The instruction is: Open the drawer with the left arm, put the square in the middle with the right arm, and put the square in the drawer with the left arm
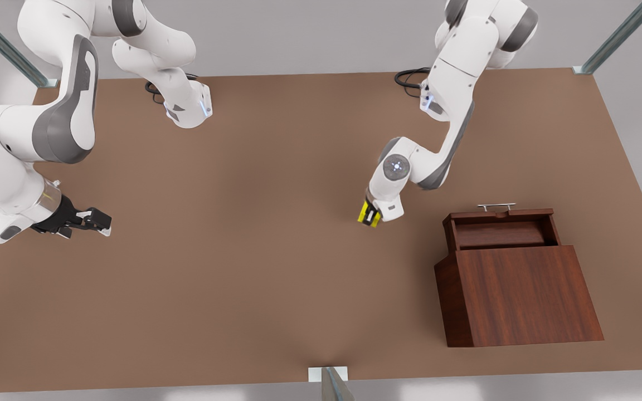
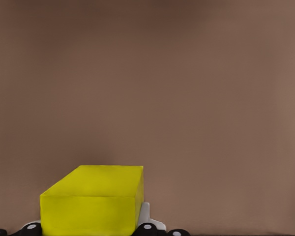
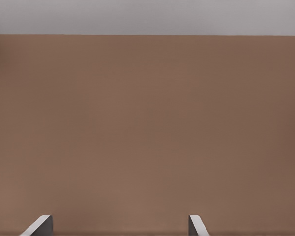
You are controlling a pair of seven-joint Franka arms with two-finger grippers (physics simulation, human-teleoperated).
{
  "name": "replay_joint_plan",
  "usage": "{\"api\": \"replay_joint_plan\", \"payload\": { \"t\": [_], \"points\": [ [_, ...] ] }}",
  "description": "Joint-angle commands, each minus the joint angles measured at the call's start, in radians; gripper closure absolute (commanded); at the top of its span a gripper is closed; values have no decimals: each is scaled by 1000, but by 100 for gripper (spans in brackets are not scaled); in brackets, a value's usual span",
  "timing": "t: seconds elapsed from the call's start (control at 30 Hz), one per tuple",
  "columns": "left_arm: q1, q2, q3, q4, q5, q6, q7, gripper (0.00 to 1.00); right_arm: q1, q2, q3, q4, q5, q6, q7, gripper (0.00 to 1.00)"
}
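The left gripper (image 1: 369,215), centre-right of the front view, pinches the square (image 1: 365,213) between its fingers just beside the cabinet (image 1: 516,289). The drawer (image 1: 502,225) stands pulled out — handle (image 1: 496,206) toward the frame's top. The left wrist view adds the square's (image 2: 91,204) broad face above bare table (image 2: 187,98). The right gripper (image 1: 93,223) waits at far left, fingers (image 3: 39,226) spread — a gap plain in its wrist view.

Brown tabletop (image 1: 243,278), grey surround (image 1: 310,33) — metal corner struts (image 1: 616,39)
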State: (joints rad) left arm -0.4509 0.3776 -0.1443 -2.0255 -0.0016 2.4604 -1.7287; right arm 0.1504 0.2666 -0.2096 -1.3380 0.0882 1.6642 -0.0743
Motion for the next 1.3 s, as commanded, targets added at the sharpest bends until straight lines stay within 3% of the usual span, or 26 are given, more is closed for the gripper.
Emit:
{"api": "replay_joint_plan", "payload": {
  "t": [0.0, 0.13, 0.4, 0.67, 1.27],
  "points": [
    [5, -71, 49, 1, 8, -129, 211, 36, 0, -1, -1, 0, 1, 2, -1, 0],
    [118, -178, 72, 50, 8, -396, 760, 36, 0, -1, 1, 2, 1, 0, -1, 0],
    [262, -287, 74, 65, 80, -623, 1557, 36, 0, -1, 1, 0, 1, 0, -1, 0],
    [445, -236, 74, 148, 123, -606, 1999, 36, 0, -1, -1, 0, 1, 0, -1, 0],
    [506, -151, 74, 146, 177, -440, 2181, 36, 1, 0, 1, 2, -1, 9, 8, 0]
  ]
}}
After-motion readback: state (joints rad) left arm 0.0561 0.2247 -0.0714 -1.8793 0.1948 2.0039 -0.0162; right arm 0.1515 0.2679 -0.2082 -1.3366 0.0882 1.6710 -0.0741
